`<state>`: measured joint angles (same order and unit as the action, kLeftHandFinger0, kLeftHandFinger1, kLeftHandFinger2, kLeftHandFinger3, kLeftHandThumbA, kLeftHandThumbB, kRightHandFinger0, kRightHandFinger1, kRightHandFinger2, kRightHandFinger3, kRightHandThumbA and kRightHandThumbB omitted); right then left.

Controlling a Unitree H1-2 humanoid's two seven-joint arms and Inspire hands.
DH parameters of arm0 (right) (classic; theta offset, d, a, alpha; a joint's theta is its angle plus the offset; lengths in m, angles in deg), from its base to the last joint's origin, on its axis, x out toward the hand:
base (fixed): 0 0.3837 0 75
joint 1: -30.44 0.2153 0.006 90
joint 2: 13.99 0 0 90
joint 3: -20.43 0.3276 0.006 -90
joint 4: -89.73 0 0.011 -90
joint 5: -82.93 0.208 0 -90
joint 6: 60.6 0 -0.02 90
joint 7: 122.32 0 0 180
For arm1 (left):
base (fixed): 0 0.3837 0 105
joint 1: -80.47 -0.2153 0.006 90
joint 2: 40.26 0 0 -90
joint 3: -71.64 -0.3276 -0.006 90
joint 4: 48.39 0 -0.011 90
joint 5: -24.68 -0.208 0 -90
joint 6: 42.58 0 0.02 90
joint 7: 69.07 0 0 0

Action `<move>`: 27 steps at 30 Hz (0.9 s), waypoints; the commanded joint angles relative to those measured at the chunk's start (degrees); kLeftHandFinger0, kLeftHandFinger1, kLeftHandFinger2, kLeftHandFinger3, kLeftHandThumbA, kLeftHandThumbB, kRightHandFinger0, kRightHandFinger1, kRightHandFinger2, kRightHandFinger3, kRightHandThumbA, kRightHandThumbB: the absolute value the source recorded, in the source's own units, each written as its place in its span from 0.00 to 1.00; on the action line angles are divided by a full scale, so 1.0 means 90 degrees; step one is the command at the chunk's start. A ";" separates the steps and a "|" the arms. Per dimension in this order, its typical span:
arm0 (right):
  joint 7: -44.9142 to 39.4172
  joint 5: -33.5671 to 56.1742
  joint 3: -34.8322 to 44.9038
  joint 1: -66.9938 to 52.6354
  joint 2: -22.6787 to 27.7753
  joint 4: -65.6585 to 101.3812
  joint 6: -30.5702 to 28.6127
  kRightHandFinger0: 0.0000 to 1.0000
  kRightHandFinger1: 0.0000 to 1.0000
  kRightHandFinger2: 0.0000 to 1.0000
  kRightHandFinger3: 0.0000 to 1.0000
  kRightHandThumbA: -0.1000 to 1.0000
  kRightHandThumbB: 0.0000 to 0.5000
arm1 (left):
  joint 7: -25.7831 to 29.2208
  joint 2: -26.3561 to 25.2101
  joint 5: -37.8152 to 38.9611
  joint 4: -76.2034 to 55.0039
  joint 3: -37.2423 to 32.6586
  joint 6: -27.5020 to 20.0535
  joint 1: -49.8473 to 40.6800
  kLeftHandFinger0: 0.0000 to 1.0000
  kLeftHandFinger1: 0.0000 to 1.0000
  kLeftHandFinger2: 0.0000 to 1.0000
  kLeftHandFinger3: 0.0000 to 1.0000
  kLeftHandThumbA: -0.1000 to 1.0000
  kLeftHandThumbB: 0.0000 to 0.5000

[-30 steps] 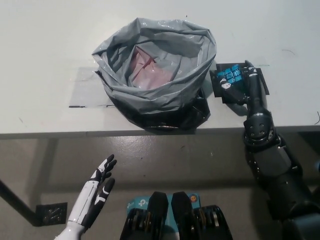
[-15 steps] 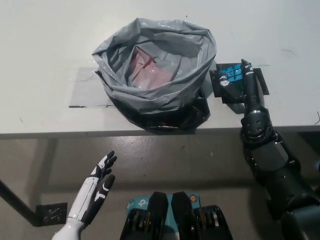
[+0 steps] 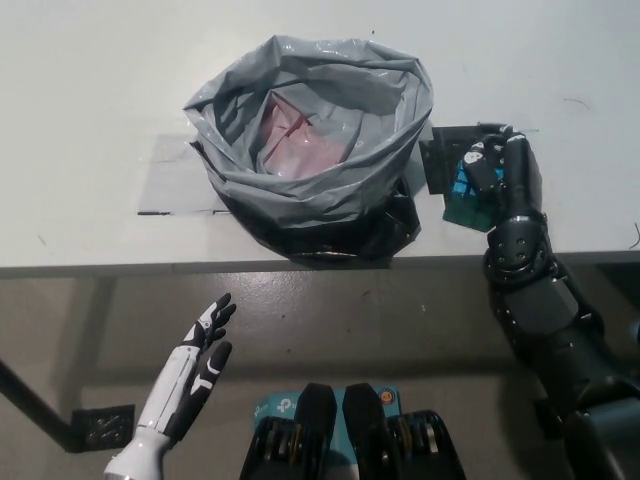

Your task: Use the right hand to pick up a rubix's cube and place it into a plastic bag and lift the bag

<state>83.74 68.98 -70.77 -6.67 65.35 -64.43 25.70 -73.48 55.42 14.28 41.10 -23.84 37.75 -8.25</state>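
A grey plastic bag point(image 3: 310, 150) stands open on the white table point(image 3: 100, 80), pinkish inside. To its right, my black right hand point(image 3: 497, 175) is half-closed over the Rubik's cube point(image 3: 470, 196), whose blue and green faces show. The cube is tilted at the front of a black square pad point(image 3: 445, 155), near the table's front edge. My white left hand point(image 3: 195, 365) rests open below the table edge at the lower left, holding nothing.
A strip of grey tape point(image 3: 170, 185) lies on the table left of the bag. The table's front edge point(image 3: 150, 268) runs across the picture's middle. A small black square point(image 3: 105, 428) lies on the floor at the lower left.
My right hand has half-closed over the cube and drawn it toward the front edge, tilting it off the pad. The left hand has shifted slightly.
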 commanded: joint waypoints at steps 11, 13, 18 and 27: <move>0.0672 0.0232 0.0259 0.0345 0.0007 -0.0294 -0.0672 0.02 0.23 0.53 0.51 0.00 0.45 | -0.0068 -0.0114 0.0080 -0.0146 0.0025 -0.0183 0.0151 1.00 1.00 1.00 1.00 1.00 0.34; 0.0721 0.0260 0.0298 0.0354 0.0006 -0.0244 -0.0806 0.01 0.23 0.53 0.51 0.01 0.47 | -0.0066 -0.0110 0.0096 -0.0127 0.0029 -0.0185 0.0167 1.00 1.00 1.00 1.00 1.00 0.34; 0.0790 0.0215 0.0313 0.0259 0.0017 0.0208 -0.1017 0.22 0.54 0.92 0.97 0.39 0.51 | -0.0066 -0.0116 0.0080 -0.0117 0.0021 -0.0183 0.0171 1.00 1.00 1.00 1.00 1.00 0.33; -0.0240 -0.0011 -0.0110 -0.0386 0.0343 0.2946 -0.1261 1.00 1.00 1.00 1.00 0.98 0.91 | -0.0068 -0.0124 0.0066 -0.0098 0.0013 -0.0178 0.0171 1.00 1.00 1.00 1.00 1.00 0.32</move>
<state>87.61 70.30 -69.30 -9.26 65.56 -53.77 17.99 -73.49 55.32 14.68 41.17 -23.86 37.76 -7.58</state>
